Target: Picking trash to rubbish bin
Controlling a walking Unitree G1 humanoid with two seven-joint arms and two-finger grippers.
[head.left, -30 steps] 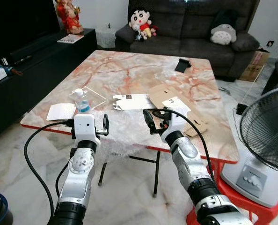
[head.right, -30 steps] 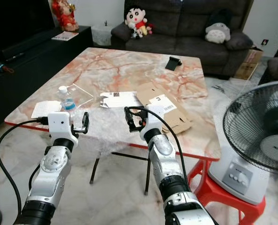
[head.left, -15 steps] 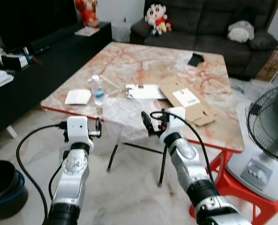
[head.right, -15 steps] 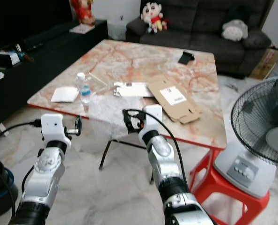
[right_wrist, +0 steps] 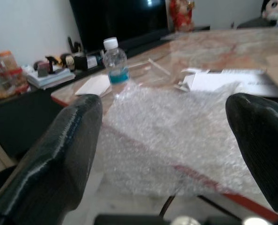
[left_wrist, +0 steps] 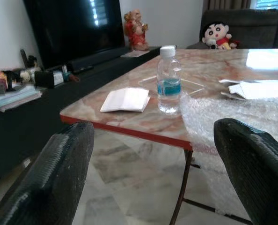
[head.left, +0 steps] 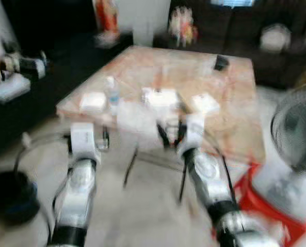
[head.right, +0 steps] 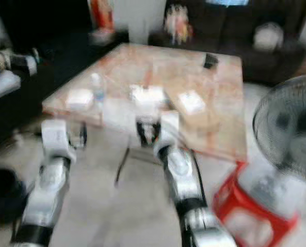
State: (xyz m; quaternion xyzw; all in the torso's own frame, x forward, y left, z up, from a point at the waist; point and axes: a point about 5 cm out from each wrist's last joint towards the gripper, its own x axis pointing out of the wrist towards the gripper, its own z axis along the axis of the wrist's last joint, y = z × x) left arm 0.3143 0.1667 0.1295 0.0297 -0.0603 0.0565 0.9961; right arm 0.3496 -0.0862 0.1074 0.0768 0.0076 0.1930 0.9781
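Note:
The head views are blurred. A marble table stands ahead of me. On it are a water bottle, a white folded paper, a white flattened box and brown cardboard. A sheet of bubble wrap lies at the front edge and hangs over it. My left gripper is open and empty, short of the table's edge, facing the bottle. My right gripper is open and empty too, just in front of the bubble wrap. A black bin sits on the floor at my left.
A standing fan and a red stool are close on my right. A dark TV cabinet runs along the left, and a dark sofa stands behind the table. Pale tiled floor lies between me and the table.
The camera has pulled back and swung, so the table looks farther off and the picture is now blurred. The black bin has come further into view at left. Both arms have shifted a little.

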